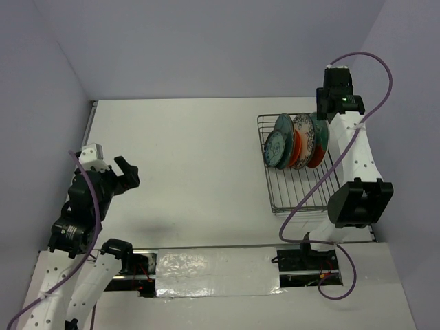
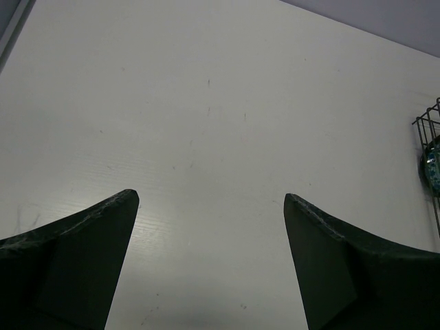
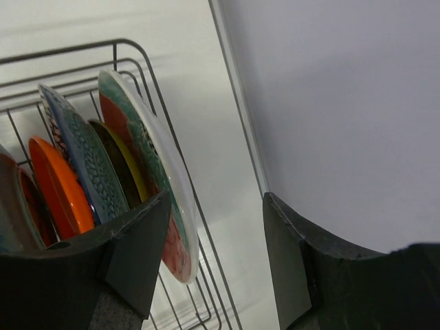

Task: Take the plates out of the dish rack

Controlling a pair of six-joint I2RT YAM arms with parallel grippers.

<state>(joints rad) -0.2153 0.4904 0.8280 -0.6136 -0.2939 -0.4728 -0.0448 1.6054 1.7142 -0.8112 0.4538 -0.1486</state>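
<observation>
Several plates point(image 1: 299, 141) stand on edge at the far end of the dark wire dish rack point(image 1: 302, 199) on the right. My right gripper point(image 1: 335, 103) hangs at the right end of that row. In the right wrist view its jaws point(image 3: 216, 199) are open and straddle the white rim of the end plate, teal and red mottled point(image 3: 148, 148). That rim lies close beside the left finger point(image 3: 137, 254), and the right finger stands well apart from it. My left gripper point(image 1: 127, 172) is open over bare table at the left, point(image 2: 210, 196) with nothing between its fingers.
Behind the end plate stand a yellow-rimmed plate point(image 3: 130, 165), a teal patterned one point(image 3: 86, 161) and an orange one point(image 3: 58, 185). The side wall point(image 3: 344, 103) rises just right of the rack. The rack's corner point(image 2: 426, 124) shows at the left wrist view's right edge.
</observation>
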